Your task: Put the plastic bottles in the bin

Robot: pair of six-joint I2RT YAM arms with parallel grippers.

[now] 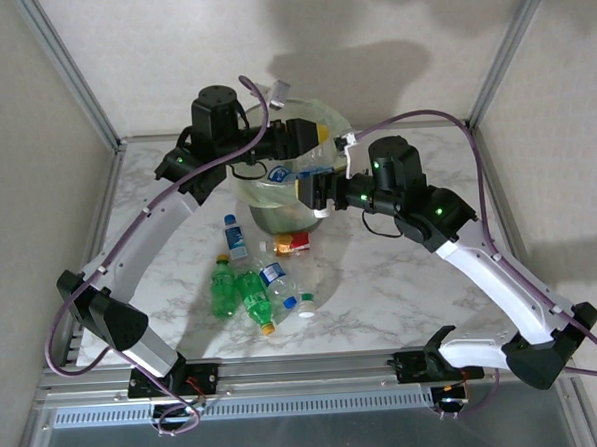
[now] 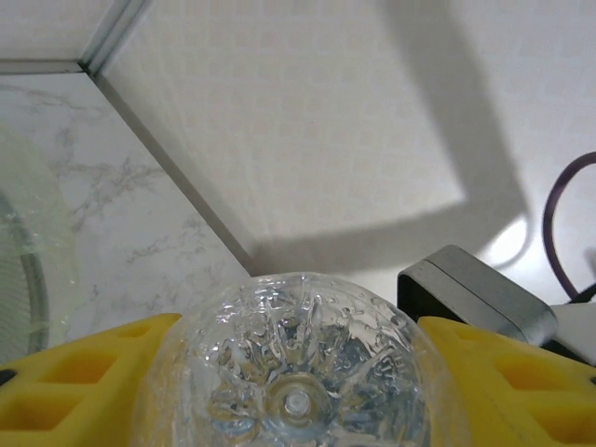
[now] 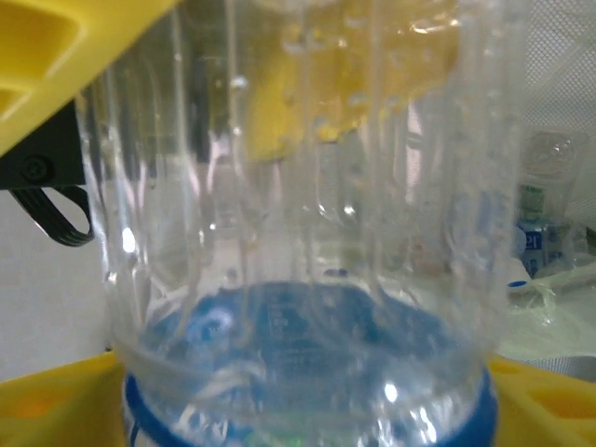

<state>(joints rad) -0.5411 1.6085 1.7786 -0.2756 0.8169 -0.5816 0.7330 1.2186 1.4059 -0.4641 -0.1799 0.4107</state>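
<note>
Hard against the right wrist lens: clear blue-labelled bottle (image 3: 298, 233), clenched near its label end by the right tool (image 3: 303, 414), yellow fingers (image 3: 549, 400) at both lower corners. Just as close in the left wrist view: ribbed base of the same clear bottle (image 2: 298, 372), gripped between the yellow fingers (image 2: 84, 372) of the left tool (image 2: 298, 400).

Seen from above, both tools poised over the mouth of the bin (image 1: 249, 194). So one bottle held above the drop point, not let go.

Inside the green liner: blue patches and at least one blue-labelled shape, probably bottles already dropped. Cannot tell how many.

Left on the bench (image 1: 402, 278), just in front of the bin, six by a rough count:
- blue-labelled bottle (image 1: 236, 235)
- red-labelled bottle (image 1: 295, 244), close to the can's foot
- two green bottles (image 1: 222, 288) side by side
- two more clear bottles (image 1: 301, 303) beside them

Looks roughly midway through the job. One about to go in on release, six more to fetch after that, all lying near the bin and seemingly within reach of either arm.
</note>
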